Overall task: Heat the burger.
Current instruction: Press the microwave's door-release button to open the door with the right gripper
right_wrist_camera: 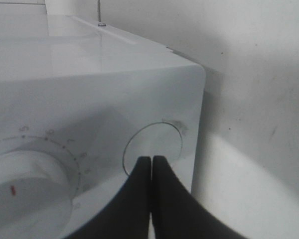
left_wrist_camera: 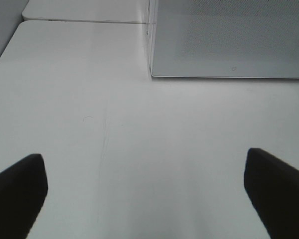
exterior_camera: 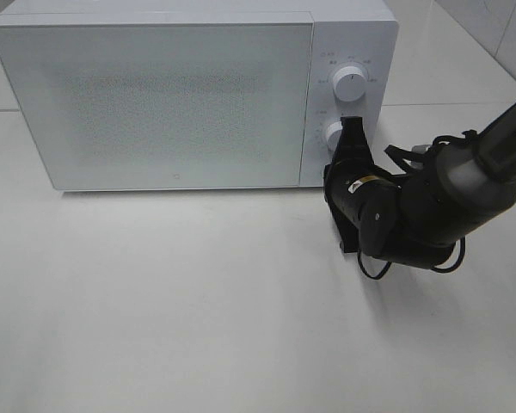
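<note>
The right hand (right_wrist_camera: 151, 159) was pressed together, holding nothing. Its tips were at the round button (right_wrist_camera: 152, 142) on the control panel of the microwave (exterior_camera: 361, 34), just beside the lower dial (right_wrist_camera: 25, 191). The microwave door (exterior_camera: 155, 99) was shut and opaque. The left hand (left_wrist_camera: 144, 159) was spread wide and empty above the desk (left_wrist_camera: 139, 124), near the microwave's front corner. The burger appeared in no view, so its position could not be determined.

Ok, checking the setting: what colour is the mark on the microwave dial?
Red, on the white dial; clearest in the right wrist view.
</note>
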